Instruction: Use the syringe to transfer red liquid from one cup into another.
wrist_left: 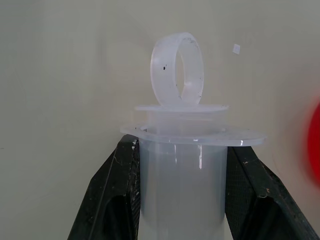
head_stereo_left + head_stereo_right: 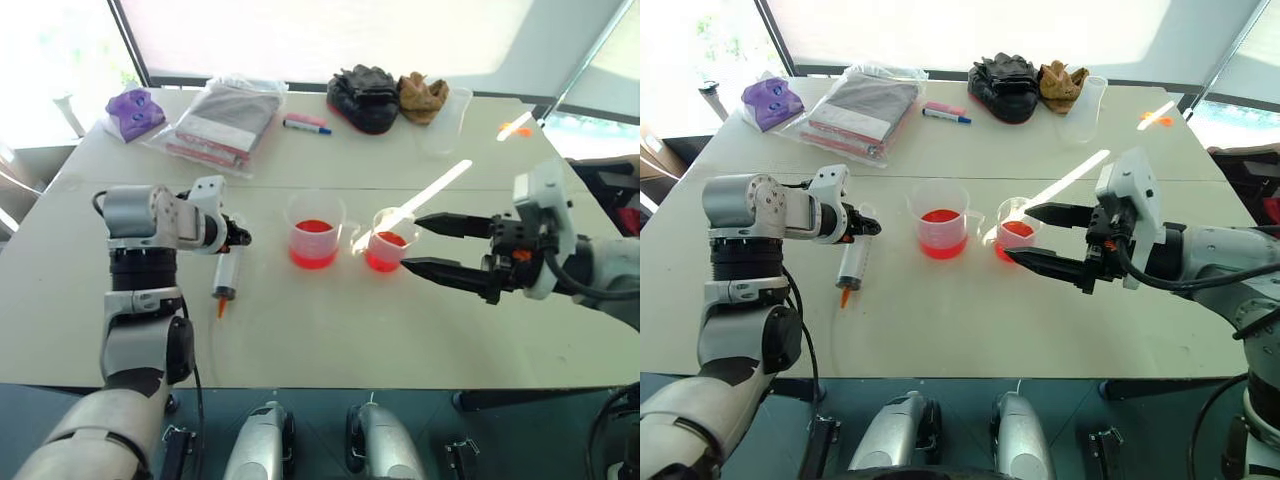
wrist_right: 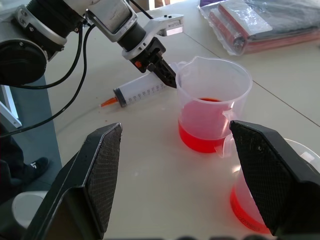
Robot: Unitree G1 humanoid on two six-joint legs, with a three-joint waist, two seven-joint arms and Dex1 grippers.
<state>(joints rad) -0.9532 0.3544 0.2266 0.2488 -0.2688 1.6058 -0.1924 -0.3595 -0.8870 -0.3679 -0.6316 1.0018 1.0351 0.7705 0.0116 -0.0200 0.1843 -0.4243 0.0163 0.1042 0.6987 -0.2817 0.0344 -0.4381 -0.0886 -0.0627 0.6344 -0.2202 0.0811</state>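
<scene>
Bright daylight from windows behind table (image 2: 330, 330); sunlit streak glares across it; frames sharp.

Nothing legible is showing anywhere on the things in these views. The syringe (image 3: 145, 91) barrel is carrying fine dark graduation marks, but they are too small to read as numbers.

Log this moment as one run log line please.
left gripper: shut on syringe, tip down | right gripper: open by smaller cup | beaker: red liquid
</scene>
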